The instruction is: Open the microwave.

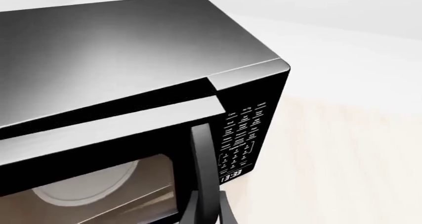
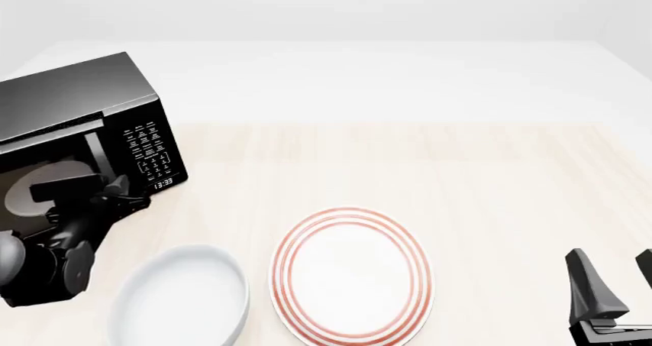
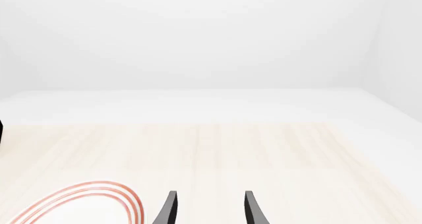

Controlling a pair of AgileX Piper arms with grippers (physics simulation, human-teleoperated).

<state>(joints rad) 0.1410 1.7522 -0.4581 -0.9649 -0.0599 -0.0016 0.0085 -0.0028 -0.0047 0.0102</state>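
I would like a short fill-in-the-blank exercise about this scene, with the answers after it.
1. The microwave clock reads ____.
2. The plate has rings of ____ colour.
3. The white bowl lies to the ____ of the plate in the front view.
4. The right claw is ____.

Answers: 13:33; red; left; open

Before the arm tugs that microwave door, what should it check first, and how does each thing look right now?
1. Left gripper at the handle: ok, fingers flank it.
2. Firm grip on the handle: cannot tell, contact is at the picture's edge.
3. Door started moving: ok, slightly ajar on the microwave.
4. Swing path free: cannot tell, the white bowl sits near the front.
5. Striped plate clear of the door: ok.
6. Right gripper out of the way: ok, open, far right.
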